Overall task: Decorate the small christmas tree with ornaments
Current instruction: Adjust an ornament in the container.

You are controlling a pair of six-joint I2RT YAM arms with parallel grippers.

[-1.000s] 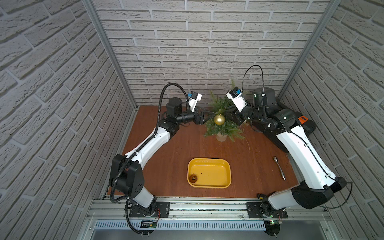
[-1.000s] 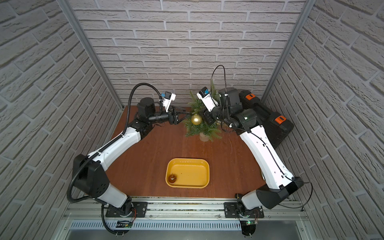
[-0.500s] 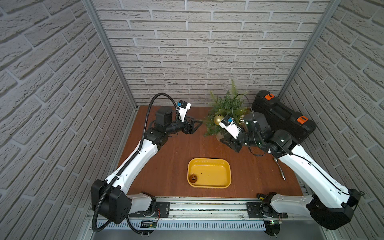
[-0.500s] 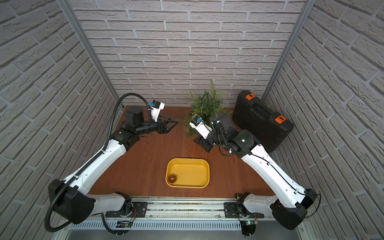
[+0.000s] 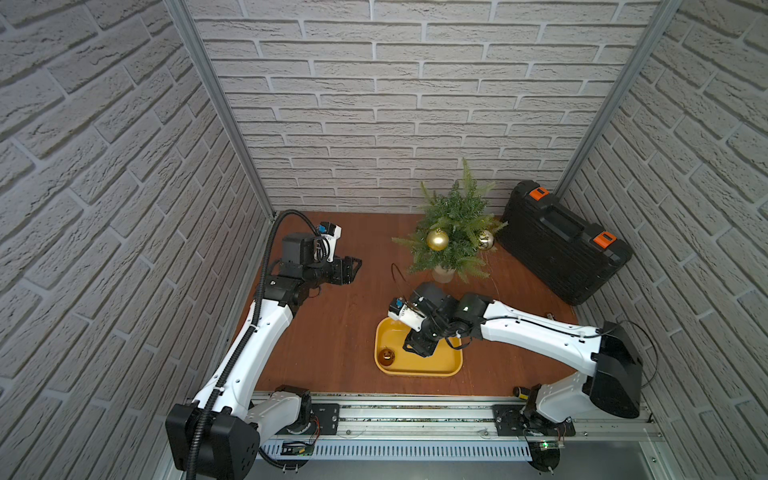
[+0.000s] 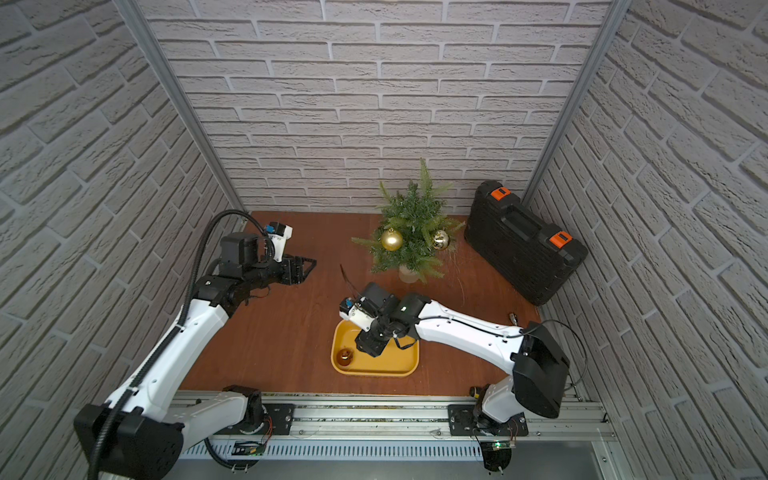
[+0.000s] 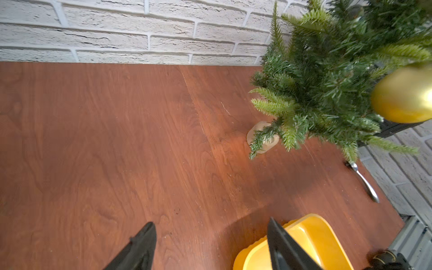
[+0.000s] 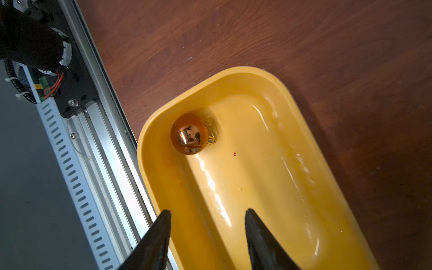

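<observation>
1. Two of three are up on the small christmas tree [image 5: 453,224] at the back of the counter [image 5: 345,324]: a matte gold ball [image 5: 437,240] low on the near side, and a shiny pale-gold ball [image 5: 484,240] on the side toward the black case [image 5: 561,249]. The amber-brown ball [image 8: 189,133] lies in a corner of the yellow tray [image 8: 292,98], hard against its wall.
2. Over the tray hangs the right pincer [image 8: 208,211], jaws apart and empty, short of that ball. Closing off-centre on such a glossy round surface could, I'd guess, squirt it away along the tray floor.
3. With the ball tucked by the wall, one jaw may land on the rim and tip or shove the light tray.
4. Over bare counter hovers the left pincer [image 7: 210,221], jaws apart, holding nothing, well apart from the tree. It poses no risk as it stands.
5. Hanging looks riskier. The fronds are springy, so a brush from an arm could shake the two hung balls loose or topple the small pot [image 5: 442,274].
</observation>
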